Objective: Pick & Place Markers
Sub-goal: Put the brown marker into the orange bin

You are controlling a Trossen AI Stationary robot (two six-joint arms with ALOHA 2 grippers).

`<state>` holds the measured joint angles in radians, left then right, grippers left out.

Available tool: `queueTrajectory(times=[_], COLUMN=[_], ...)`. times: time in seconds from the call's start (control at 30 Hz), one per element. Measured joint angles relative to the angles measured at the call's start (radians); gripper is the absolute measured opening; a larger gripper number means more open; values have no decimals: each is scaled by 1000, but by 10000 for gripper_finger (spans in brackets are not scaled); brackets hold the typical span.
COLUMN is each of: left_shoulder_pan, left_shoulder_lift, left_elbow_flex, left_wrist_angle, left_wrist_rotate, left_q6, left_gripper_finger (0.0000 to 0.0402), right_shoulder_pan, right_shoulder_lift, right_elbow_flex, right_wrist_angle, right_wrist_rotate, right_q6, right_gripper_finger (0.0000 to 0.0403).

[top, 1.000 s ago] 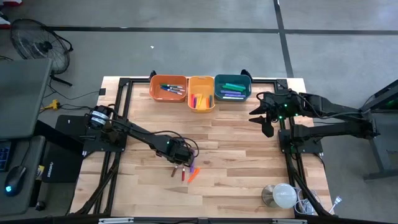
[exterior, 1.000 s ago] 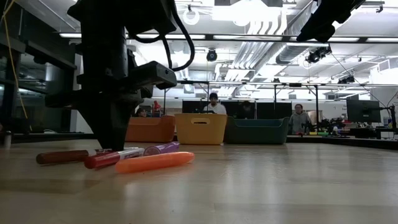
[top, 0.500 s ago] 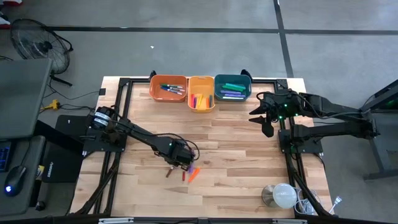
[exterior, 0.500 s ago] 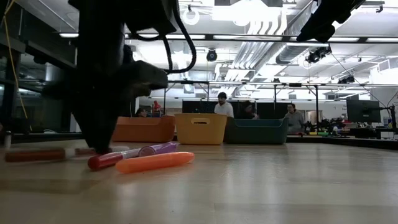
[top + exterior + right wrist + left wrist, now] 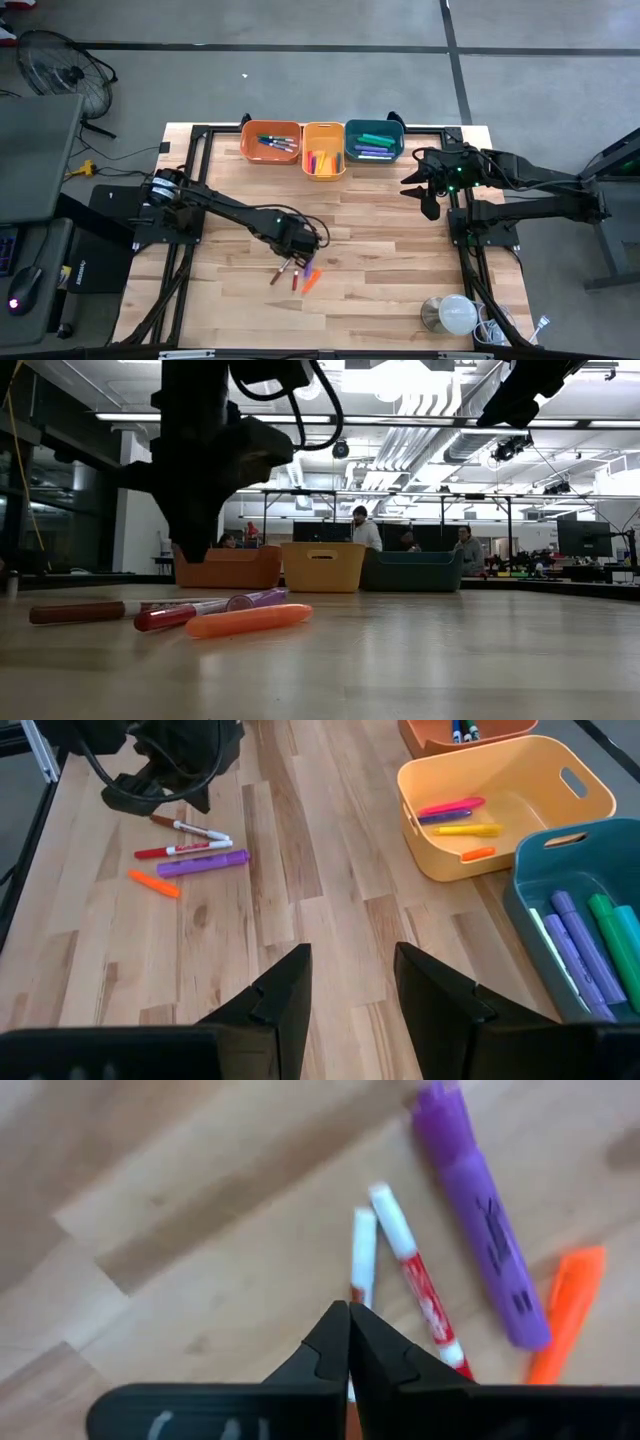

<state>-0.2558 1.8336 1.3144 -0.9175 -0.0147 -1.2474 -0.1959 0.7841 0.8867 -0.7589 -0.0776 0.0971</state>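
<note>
While left tool [image 5: 348,1342] hangs pinched empty over markers [image 5: 412,1275], right tool [image 5: 348,982] spread, seemingly beside bins [image 5: 505,805]

Closed left pincer [image 5: 348,1342] above red [image 5: 418,1290], purple [image 5: 481,1217], orange markers [image 5: 568,1313].
</note>
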Motion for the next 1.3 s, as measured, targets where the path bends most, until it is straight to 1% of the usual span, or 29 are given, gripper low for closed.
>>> queueTrajectory(times=[0.13, 0.27, 0.37, 0.57, 0.67, 0.77, 0.93, 1.03, 1.17, 1.3], left_shoulder_pan=[0, 0, 0, 0, -8, -21, -35, -45, -51, -56], left_shoulder_lift=[0, 0, -1, 20, 44, 66, 120, 142, 188, 194], left_elbow_flex=[0, 0, 0, 1, 0, 0, 0, 6, 7, 5], left_wrist_angle=[33, 46, 55, 57, 46, 37, 26, 24, 28, 34], left_wrist_rotate=[62, 66, 77, 80, 87, 98, 106, 134, 145, 150], left_q6=[60, 92, 104, 102, 92, 89, 53, 53, 35, 45], left_gripper_finger=[2, 25, 64, 166, 194, 200, 201, 201, 201, 202], right_shoulder_pan=[0, 0, 0, 0, 0, 0, 0, 0, 0, 0], right_shoulder_lift=[0, 0, 0, 0, 0, 0, 0, 0, 0, 0], right_elbow_flex=[0, 0, 0, 0, 0, 0, 0, 0, 0, 0], right_wrist_angle=[0, 0, 0, -16, -27, -30, -30, -30, -30, -30], right_wrist_rotate=[0, 0, 0, 0, 0, 0, 0, 0, 0, 0], right_q6=[0, -5, -7, -7, -4, -4, 0, 0, 0, 10], right_gripper_finger=[134, 134, 134, 134, 134, 134, 134, 134, 134, 134])
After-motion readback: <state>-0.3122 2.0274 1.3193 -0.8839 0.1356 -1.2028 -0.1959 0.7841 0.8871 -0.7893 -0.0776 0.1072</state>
